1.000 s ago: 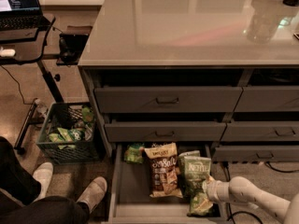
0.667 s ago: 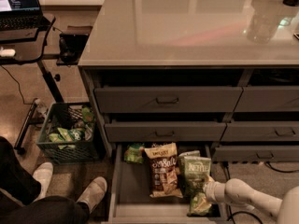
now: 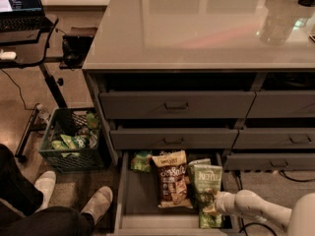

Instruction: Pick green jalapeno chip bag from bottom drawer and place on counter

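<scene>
The bottom drawer (image 3: 121, 193) stands pulled open under the counter (image 3: 197, 31). A crinkly green foil bag with a white "Kettle" label, which I take for the green jalapeno chip bag (image 3: 210, 220), lies along the drawer's right side. My gripper (image 3: 213, 208) reaches in from the right on a white arm and sits at the right side of the green bag, touching or nearly touching it. Part of the bag is hidden under the gripper.
A brown-and-cream bag (image 3: 171, 178) lies in the drawer's middle, and a small green bag (image 3: 141, 161) at its back left. Closed drawers with bar handles (image 3: 176, 105) sit above. A green crate (image 3: 69, 141) and a person's feet (image 3: 96, 203) are at left.
My gripper has edged a little to the left and down, further into the drawer toward the green Kettle bag. The lower part of that bag has shifted; the other bags have not moved.
</scene>
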Available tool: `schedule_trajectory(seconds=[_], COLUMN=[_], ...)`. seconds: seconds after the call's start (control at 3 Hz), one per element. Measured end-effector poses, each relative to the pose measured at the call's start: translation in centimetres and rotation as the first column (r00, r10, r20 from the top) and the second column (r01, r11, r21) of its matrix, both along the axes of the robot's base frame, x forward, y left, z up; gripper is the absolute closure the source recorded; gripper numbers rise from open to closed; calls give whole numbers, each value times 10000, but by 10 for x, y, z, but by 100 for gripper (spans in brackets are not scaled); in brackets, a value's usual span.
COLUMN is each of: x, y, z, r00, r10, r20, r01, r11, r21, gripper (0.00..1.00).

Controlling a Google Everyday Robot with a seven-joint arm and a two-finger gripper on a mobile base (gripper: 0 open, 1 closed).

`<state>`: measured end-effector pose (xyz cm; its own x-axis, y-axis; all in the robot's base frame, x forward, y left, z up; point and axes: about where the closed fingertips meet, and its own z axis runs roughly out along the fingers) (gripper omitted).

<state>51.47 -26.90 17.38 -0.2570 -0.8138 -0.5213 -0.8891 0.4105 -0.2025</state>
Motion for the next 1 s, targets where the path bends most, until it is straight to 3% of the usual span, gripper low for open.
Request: schedule_trajectory(seconds=[0.67, 1.0], x=[0, 0], y=[0, 0], z=[0, 0], r00=[10000, 10000], r10=[1, 3], r20=[-1, -2], r01=[-1, -3], r11=[10000, 10000], r21=[1, 2], gripper=[89, 100])
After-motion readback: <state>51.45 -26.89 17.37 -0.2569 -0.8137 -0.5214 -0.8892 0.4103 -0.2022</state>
